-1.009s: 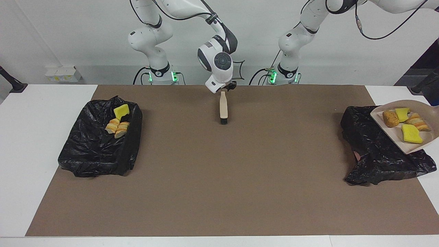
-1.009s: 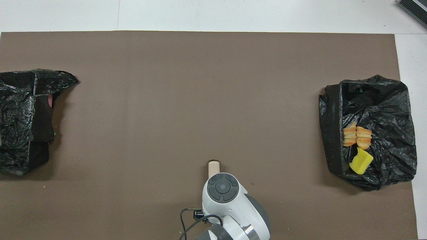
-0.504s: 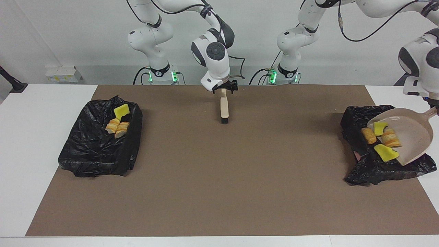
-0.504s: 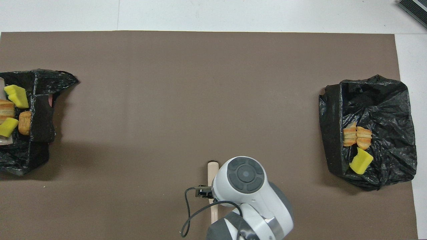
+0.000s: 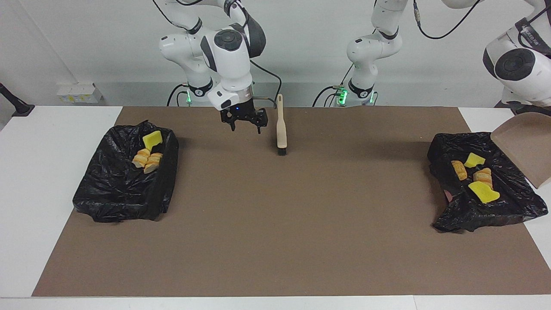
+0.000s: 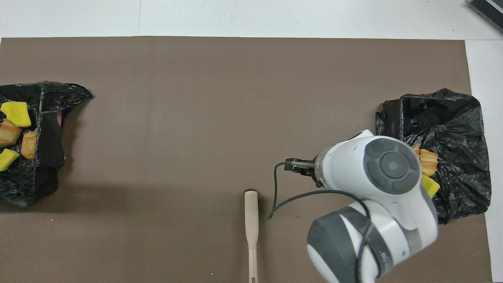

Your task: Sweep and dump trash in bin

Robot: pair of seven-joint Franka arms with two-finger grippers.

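The trash now lies in the black-lined bin (image 5: 508,206) at the left arm's end: yellow sponge chunks (image 5: 484,192) and tan bread lumps (image 5: 459,169), also seen from overhead as yellow chunks (image 6: 15,114) and bread lumps (image 6: 29,144). The beige dustpan (image 5: 523,148) hangs empty and steeply tipped over that bin under the left arm's wrist; its handle and the left gripper are past the picture's edge. My right gripper (image 5: 245,127) hovers open and empty over the mat beside the brush (image 5: 281,129), which lies flat.
A second black-lined bin (image 5: 125,185) at the right arm's end holds a yellow chunk (image 5: 152,139) and bread pieces (image 5: 147,160). From overhead, the right arm's wrist covers part of this bin (image 6: 452,125). The brush (image 6: 251,232) lies near the robots' edge of the brown mat (image 5: 275,224).
The right gripper opened, let go of the brush handle and swung toward the right arm's end. The dustpan tipped up and its trash slid into the bin.
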